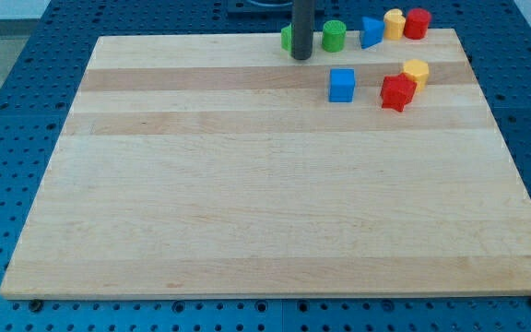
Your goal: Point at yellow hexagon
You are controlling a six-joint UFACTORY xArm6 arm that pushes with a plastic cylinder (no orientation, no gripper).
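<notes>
Tip: my tip (300, 57) rests on the board (247, 184) at the far edge, a little right of centre.
Claw: none here; the arm ends in a bare rod (301, 23), so nothing opens, shuts or holds.
Green block: a green block (286, 38) sits just left of the rod, partly hidden behind it; shape unclear.
Green cylinder: the green cylinder (334, 36) stands just right of the tip, apart from it.
Blue wedge: a blue wedge (371, 32) is right of the cylinder, on the far edge.
Far yellow: a yellow block (394, 24) is right of the wedge, touching a red block (417, 23) at the far right corner; its shape is hard to read.
Yellow hexagon: the yellow hexagon (416, 72) lies nearer, on the right, well apart from my tip.
Red star: a red star (397, 92) touches the hexagon's near-left side.
Blue cube: the blue cube (342, 85) sits left of the star, near and right of my tip.
</notes>
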